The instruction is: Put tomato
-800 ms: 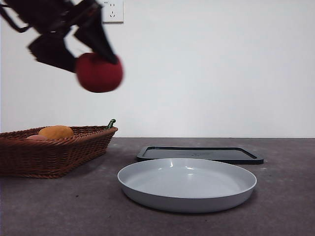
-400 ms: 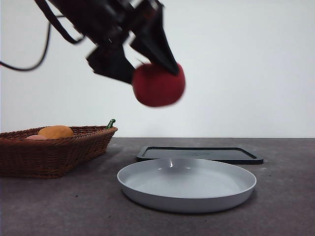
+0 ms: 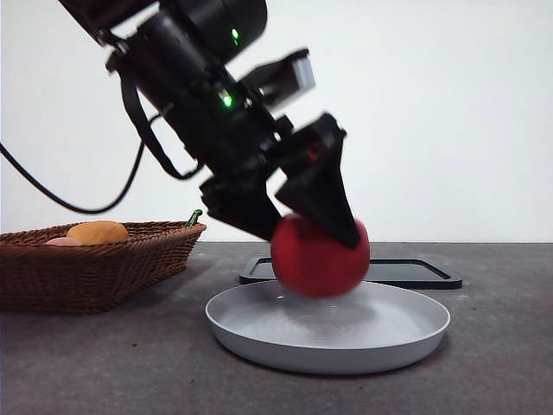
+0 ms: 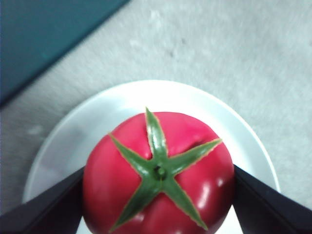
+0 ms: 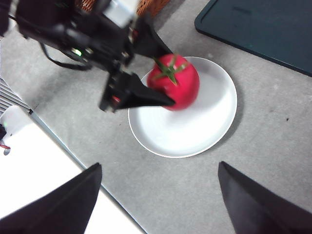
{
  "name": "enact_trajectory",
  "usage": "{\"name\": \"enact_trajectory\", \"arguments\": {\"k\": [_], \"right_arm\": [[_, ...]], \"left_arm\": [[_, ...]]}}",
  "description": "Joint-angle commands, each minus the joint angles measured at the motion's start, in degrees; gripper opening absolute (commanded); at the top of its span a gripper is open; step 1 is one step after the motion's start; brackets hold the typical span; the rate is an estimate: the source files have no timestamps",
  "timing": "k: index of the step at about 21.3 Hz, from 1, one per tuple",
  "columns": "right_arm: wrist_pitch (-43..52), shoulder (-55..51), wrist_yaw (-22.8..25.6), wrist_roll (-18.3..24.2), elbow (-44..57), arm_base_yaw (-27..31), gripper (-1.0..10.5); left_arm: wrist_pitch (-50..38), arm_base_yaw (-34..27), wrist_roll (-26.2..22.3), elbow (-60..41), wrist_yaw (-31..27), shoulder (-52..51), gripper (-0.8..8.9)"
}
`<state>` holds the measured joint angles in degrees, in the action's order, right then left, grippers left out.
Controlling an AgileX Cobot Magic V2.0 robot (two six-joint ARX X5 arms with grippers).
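The tomato [image 3: 320,257] is held between the two black jaws of the left gripper [image 3: 321,251], which are pressed against its sides, as the left wrist view shows with the green stem [image 4: 160,171] facing the camera. A second ago it was carried high in the air above the wicker basket [image 3: 95,268]; half a second ago it was midway across, well above the table. Now it has been brought down over the grey plate [image 3: 406,333] and hangs just above the plate's floor, within the rim (whether its underside is touching cannot be told from the front view, though a thin gap seems to remain). The tomato is therefore placed over the near-middle of the plate, slightly toward the basket side, as seen from the right wrist view [image 5: 174,82].

The transfer is judged nearly complete: only the last small lowering and the release appear to be left. The right gripper [image 5: 158,195] is kept back and wide open, holding nothing. The dark tray [image 3: 432,275] behind the plate and the orange-yellow produce [image 3: 98,232] in the basket are left untouched. A roll after release is the likely risk, since the tomato is round and the plate smooth.
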<state>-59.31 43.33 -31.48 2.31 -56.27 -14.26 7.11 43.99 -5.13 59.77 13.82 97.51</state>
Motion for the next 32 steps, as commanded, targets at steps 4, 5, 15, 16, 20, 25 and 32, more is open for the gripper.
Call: {"name": "enact_trajectory", "arguments": {"k": [4,5,15,16,20,25,32], "right_arm": [[0.5,0.4,0.0,-0.2,-1.0,-0.3,3.8],[0.5,0.4,0.0,-0.2,-1.0,-0.3,3.8],[0.5,0.4,0.0,-0.2,-1.0,-0.3,3.8],[0.5,0.4,0.0,-0.2,-1.0,-0.3,3.8],[0.5,0.4,0.0,-0.2,-1.0,-0.3,3.8],[0.5,0.4,0.0,-0.2,-1.0,-0.3,3.8],[1.4,0.4,0.0,-0.2,-1.0,-0.3,3.8]], "left_arm": [[-1.0,0.9,-1.7,1.0,-0.4,3.8,3.0],[-1.0,1.0,-1.7,1.0,-0.5,4.1,3.01],[-0.5,1.1,-0.3,1.0,-0.5,4.0,4.94],[-0.7,1.1,0.5,1.1,-0.5,3.9,4.94],[-0.4,0.9,1.4,2.4,-0.5,1.8,4.94],[0.1,-1.0,1.9,2.9,-0.8,-4.0,4.94],[7.7,-8.1,6.1,2.9,-0.8,-17.9,4.94]]}}
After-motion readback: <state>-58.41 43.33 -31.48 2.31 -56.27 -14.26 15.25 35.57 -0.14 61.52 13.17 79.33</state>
